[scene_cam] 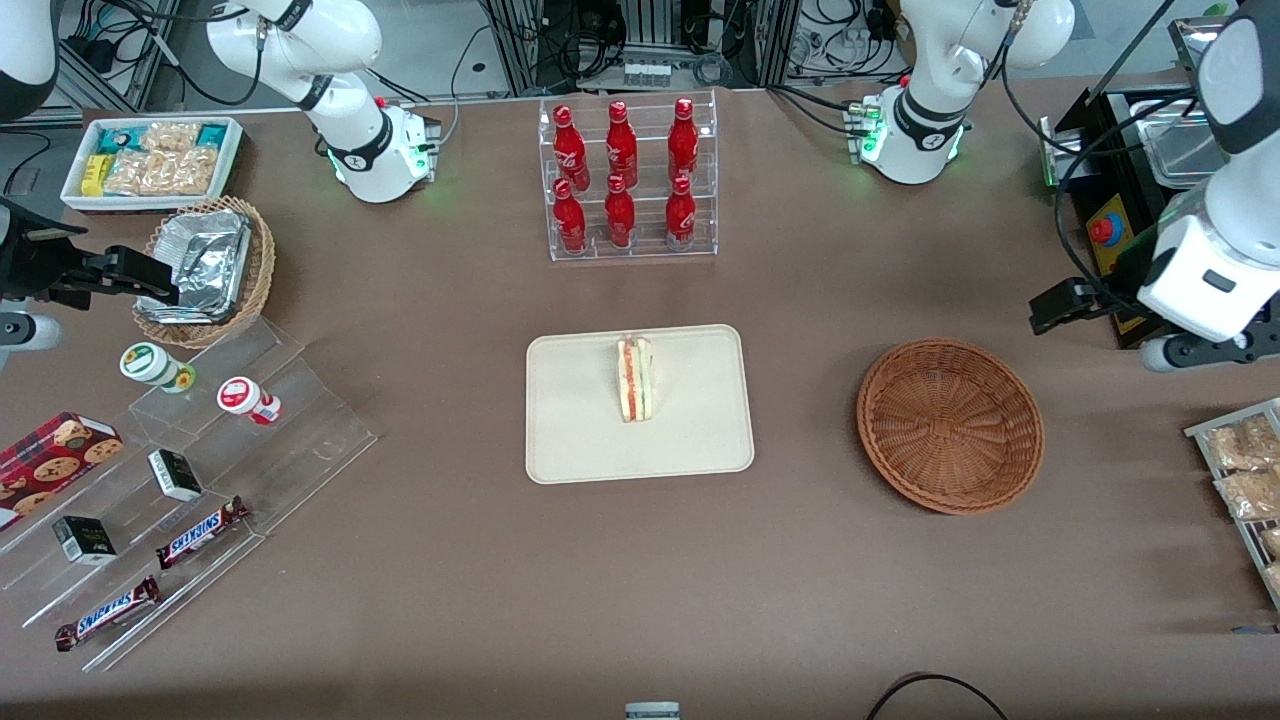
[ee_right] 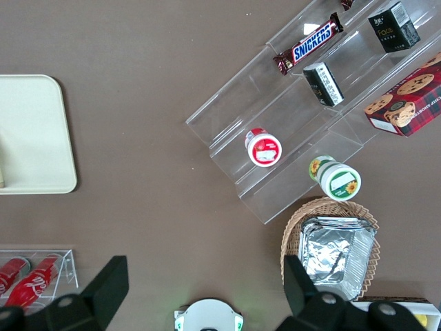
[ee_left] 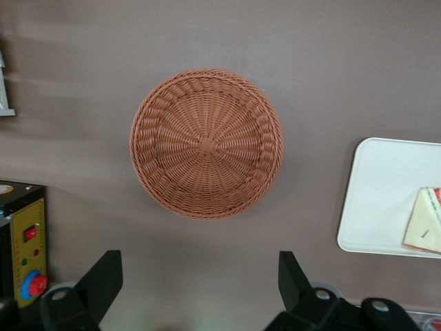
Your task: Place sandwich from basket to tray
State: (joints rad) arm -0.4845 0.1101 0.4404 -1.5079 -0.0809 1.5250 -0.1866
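Observation:
The sandwich (scene_cam: 634,378) stands on its edge on the cream tray (scene_cam: 580,440) in the middle of the table, red and green filling facing up. It also shows in the left wrist view (ee_left: 425,229), on the tray (ee_left: 379,200). The reddish-brown wicker basket (scene_cam: 950,425) sits beside the tray toward the working arm's end and holds nothing (ee_left: 207,143). My left gripper (scene_cam: 1052,308) hangs high over the table, farther from the front camera than the basket and apart from it. It is open and empty (ee_left: 198,265).
A clear rack of red bottles (scene_cam: 628,175) stands farther from the front camera than the tray. A black box with a red button (scene_cam: 1105,230) is near my gripper. Snack packets (scene_cam: 1245,470) lie at the working arm's end. A stepped acrylic shelf (scene_cam: 200,480) stands toward the parked arm's end.

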